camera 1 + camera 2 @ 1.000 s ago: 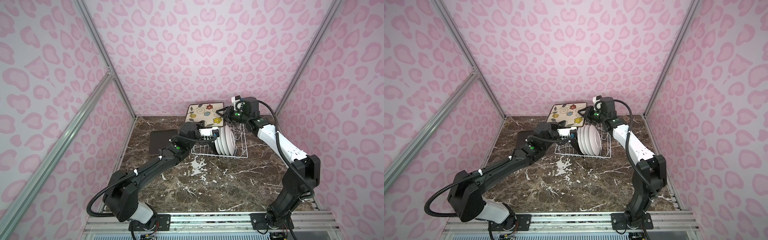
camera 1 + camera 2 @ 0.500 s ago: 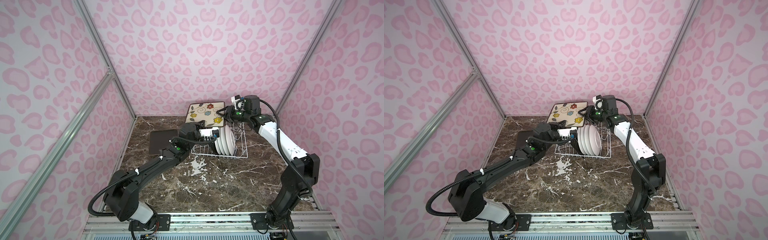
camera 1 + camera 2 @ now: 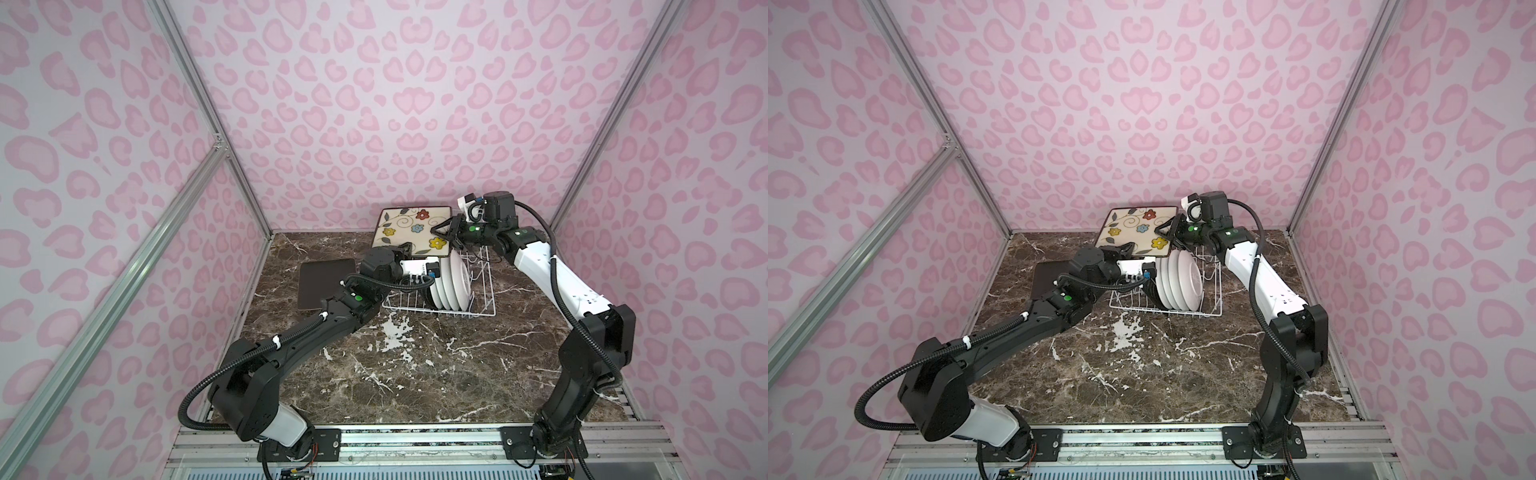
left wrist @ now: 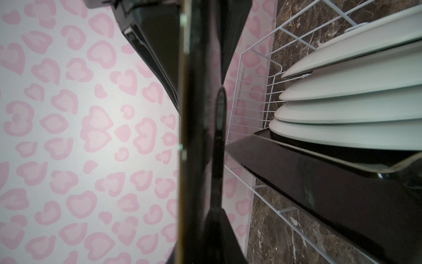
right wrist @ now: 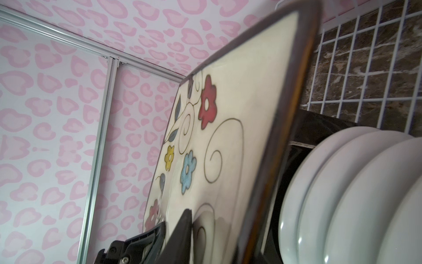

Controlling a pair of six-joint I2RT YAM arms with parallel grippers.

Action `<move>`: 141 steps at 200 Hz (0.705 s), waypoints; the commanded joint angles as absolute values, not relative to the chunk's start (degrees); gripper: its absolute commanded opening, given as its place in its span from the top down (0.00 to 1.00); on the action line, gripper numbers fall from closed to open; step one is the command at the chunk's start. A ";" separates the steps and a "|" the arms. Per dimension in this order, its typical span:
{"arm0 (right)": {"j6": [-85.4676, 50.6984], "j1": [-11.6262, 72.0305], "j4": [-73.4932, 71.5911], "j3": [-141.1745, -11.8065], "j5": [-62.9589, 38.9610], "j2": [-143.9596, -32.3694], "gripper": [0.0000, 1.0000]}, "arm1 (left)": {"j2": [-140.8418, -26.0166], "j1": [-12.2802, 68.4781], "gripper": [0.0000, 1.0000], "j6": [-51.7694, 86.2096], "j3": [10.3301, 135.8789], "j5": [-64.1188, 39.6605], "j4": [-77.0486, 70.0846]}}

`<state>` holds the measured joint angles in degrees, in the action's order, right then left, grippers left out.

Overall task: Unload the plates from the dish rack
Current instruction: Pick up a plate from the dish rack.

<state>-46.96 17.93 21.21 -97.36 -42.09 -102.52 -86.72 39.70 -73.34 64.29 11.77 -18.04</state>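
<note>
My left gripper (image 3: 405,248) is clamped on the lower edge of the flowered square plate (image 3: 415,230). I hold it tilted in the air above the far end of the dish rack (image 3: 485,291), with its glossy cream face, rounded corners and dark brown rim turned up. In the left wrist view that rim runs edge-on between my fingers.

My right gripper (image 3: 444,232) straddles the same plate at its near right corner. One black finger (image 5: 182,228) lies against the cream face, but I cannot tell whether the jaws are pressing.

Inside the thin white wire rack, four smooth round white plates (image 3: 451,284) stand on edge, packed close together. A shiny dark square plate (image 4: 319,182) stands just beside them on my left.

A third square plate, the brown-backed plate (image 3: 326,284), lies flat and face down on the veined brown marble counter (image 3: 395,374), left of the rack and apart from it.
</note>
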 commanded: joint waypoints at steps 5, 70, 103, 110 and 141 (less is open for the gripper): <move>-46.89 18.02 20.57 -97.31 -43.14 -102.94 0.76 | -87.07 39.64 0.97 -74.48 64.64 11.90 -31.11; -49.53 17.40 15.93 -95.16 -45.13 -102.17 0.99 | -88.75 39.68 0.97 -74.99 65.21 12.81 -31.66; -51.72 16.83 12.25 -93.12 -45.79 -101.31 1.00 | -89.68 39.62 0.92 -75.17 65.74 13.44 -31.89; -52.25 16.69 11.41 -92.72 -45.86 -101.08 1.00 | -89.90 39.65 0.89 -75.25 65.81 13.66 -31.97; -54.40 16.26 7.55 -91.17 -46.26 -100.28 1.00 | -90.59 39.62 0.78 -75.51 65.83 14.17 -32.45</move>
